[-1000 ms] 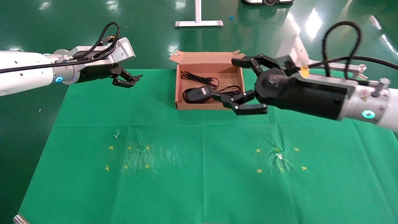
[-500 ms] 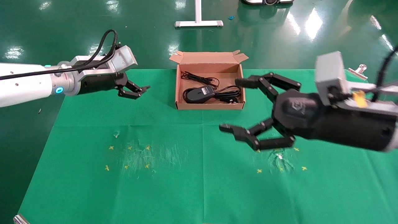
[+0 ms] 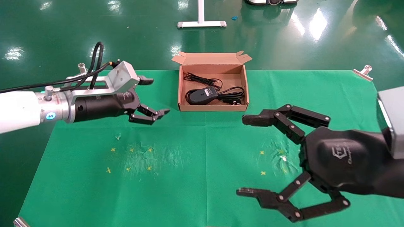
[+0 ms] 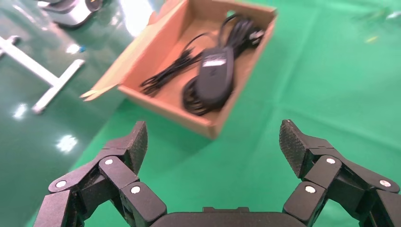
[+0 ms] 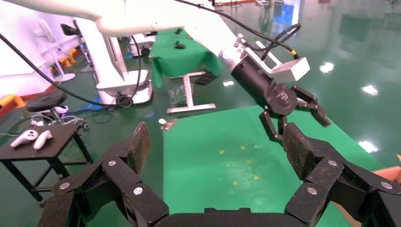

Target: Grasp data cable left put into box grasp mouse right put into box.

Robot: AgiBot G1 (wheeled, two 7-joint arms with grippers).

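The box [image 3: 212,108] is sitting at the far middle of the green tablecloth [image 3: 202,164], its small flaps standing along the far edge. Inside it, the mouse [image 3: 202,95] is lying upside down with its white label showing, toward the box's left near side, and its thin wire is bundled beside it on the right. The data cable [image 3: 202,79] is lying in the far part of the box, behind the mouse; the left wrist view is showing both of them, the mouse [image 4: 215,75] overlapping the black cords of the cable [image 4: 172,73]. The left gripper [image 3: 151,97] is hovering over the cloth to the left of the box, well apart from it, fingers spread and holding nothing. The right gripper [image 3: 249,156] is hanging over the near right part of the cloth, near the yellow marks [image 3: 262,172], its fingers [image 3: 252,119] spread wide and empty. A metal clamp [image 3: 363,72] is gripping the cloth's far right corner.
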